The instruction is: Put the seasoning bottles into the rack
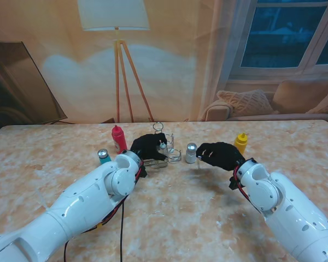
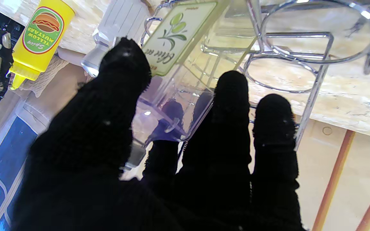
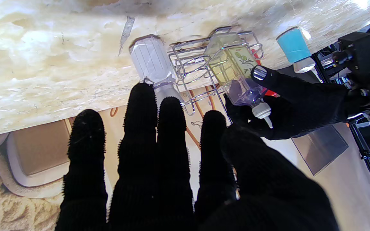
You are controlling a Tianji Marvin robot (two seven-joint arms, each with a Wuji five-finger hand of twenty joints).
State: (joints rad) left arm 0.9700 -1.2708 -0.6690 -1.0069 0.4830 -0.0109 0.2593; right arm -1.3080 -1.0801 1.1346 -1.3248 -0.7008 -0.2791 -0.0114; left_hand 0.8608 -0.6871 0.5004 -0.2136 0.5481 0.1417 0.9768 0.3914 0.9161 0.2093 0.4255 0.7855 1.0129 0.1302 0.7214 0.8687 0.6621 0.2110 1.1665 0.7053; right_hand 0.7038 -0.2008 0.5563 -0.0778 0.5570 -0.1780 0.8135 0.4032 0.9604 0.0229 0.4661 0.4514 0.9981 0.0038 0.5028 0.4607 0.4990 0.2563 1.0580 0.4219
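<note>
A home living room: floor lamp point(image 1: 116, 33), cushioned sofa point(image 1: 273, 103), window point(image 1: 287, 33).

Both hands gloved black: left hand point(image 1: 148, 146), right hand point(image 1: 221, 154). Arms glossy white. Rack point(image 3: 201, 54) bare silver wire. Oil bottle point(image 3: 233, 72) clear, yellowish, green olive label. Mustard bottle point(image 2: 39, 33) yellow. Ketchup bottle point(image 1: 118, 139) red. Table point(image 1: 44, 164) cream-orange marble veining.

Mustard bottle point(image 2: 39, 33): "Spicy YELLOW MUSTARD". Clear bottle point(image 2: 172, 64) label: "Olive...", rest unreadable.

The marble-patterned table point(image 1: 169, 218) carries a wire rack point(image 1: 172, 153) (mid-far), red bottle point(image 1: 118, 138), teal shaker point(image 1: 104, 156), white shaker point(image 1: 191, 153) and mustard bottle point(image 1: 240, 142).
</note>
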